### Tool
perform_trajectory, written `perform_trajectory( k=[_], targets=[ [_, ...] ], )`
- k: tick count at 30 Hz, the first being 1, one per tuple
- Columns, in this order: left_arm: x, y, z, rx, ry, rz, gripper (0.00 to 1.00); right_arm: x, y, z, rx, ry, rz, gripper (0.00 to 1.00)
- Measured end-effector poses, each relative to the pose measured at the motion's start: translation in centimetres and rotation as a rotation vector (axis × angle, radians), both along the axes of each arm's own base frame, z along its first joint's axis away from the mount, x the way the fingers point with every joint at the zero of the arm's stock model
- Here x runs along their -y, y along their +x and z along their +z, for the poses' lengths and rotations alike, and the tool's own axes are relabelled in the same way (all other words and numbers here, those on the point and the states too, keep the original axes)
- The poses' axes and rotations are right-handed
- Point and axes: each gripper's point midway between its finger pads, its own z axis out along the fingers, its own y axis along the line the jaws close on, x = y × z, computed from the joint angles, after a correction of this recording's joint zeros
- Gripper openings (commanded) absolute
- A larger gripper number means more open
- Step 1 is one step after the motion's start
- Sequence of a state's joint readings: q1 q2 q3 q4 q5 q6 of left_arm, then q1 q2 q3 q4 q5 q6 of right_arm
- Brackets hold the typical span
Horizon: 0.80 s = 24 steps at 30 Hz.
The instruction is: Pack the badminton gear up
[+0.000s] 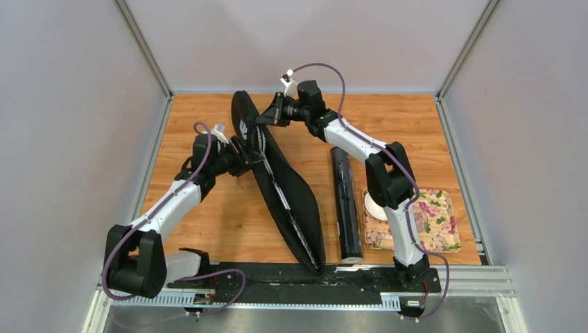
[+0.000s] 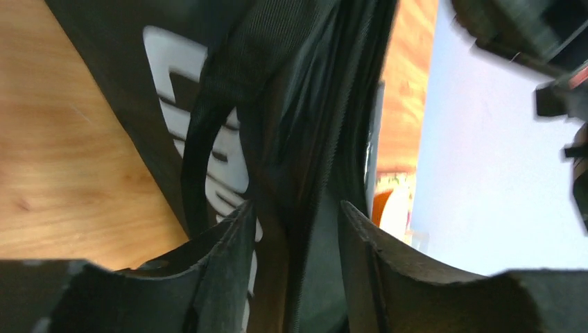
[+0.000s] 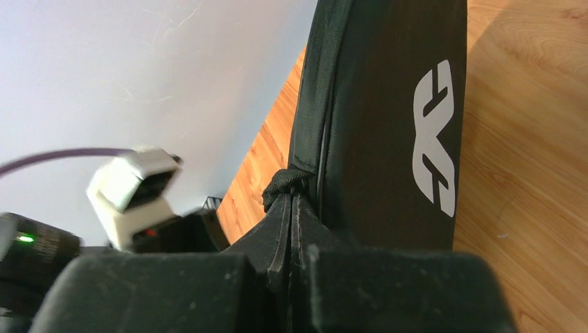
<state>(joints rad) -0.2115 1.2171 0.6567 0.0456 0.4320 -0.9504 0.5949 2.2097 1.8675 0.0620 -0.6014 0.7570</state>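
The black racket bag lies slanted across the wooden table, its long side open. A thin silver zipper edge shows along the opening. My left gripper is at the bag's left edge near the top. In the left wrist view it stands open, with the zipper edge of the bag running between the fingers. My right gripper is at the bag's far end. In the right wrist view it is shut on a black fabric tab of the bag. The long dark tube lies to the right of the bag.
A flower-patterned tray sits at the right front, with a small white bowl on its left part behind the right arm. Metal frame rails and grey walls close in the table on the left, right and back.
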Motion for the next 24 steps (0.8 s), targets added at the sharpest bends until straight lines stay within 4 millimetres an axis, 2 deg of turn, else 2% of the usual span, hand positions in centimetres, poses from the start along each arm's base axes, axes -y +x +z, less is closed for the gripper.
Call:
perform_trajectory(
  k=[2, 5, 6, 8, 10, 13, 17, 21, 23, 24],
  targets=[
    [-0.9, 1.4, 1.7, 0.013, 0.044, 0.050, 0.62, 0.0, 0.0, 0.0, 0.009, -0.006, 0.008, 0.00],
    [-2.5, 4.4, 5.7, 0.063, 0.090, 0.155, 0.64, 0.0, -0.2, 0.4, 0.028, -0.017, 0.026, 0.00],
    [-3.1, 5.6, 7.1, 0.080, 0.107, 0.196, 0.80, 0.0, -0.3, 0.6, 0.034, -0.020, 0.032, 0.00],
    [-3.9, 7.8, 9.5, 0.122, 0.134, 0.255, 0.80, -0.2, -0.6, 1.1, 0.054, -0.023, 0.050, 0.00],
    [-4.5, 9.8, 10.7, 0.127, 0.159, 0.301, 0.81, -0.4, -0.9, 1.3, 0.068, -0.029, 0.070, 0.00],
    [-5.5, 12.9, 10.6, 0.060, 0.217, 0.367, 0.81, -0.8, -1.5, 1.5, 0.081, -0.045, 0.092, 0.00],
    [-6.2, 16.1, 8.8, -0.056, 0.285, 0.420, 0.80, -1.0, -1.9, 1.6, 0.099, -0.061, 0.109, 0.00],
    [-7.3, 16.2, 6.6, -0.143, 0.350, 0.454, 0.66, -1.1, -2.2, 1.3, 0.111, -0.070, 0.128, 0.00],
    [-7.4, 16.0, 6.5, -0.155, 0.354, 0.456, 0.62, -1.1, -2.4, 1.3, 0.115, -0.070, 0.139, 0.00],
    [-7.4, 16.0, 6.6, -0.154, 0.353, 0.455, 0.56, -1.1, -2.5, 1.2, 0.117, -0.071, 0.142, 0.00]
  ],
)
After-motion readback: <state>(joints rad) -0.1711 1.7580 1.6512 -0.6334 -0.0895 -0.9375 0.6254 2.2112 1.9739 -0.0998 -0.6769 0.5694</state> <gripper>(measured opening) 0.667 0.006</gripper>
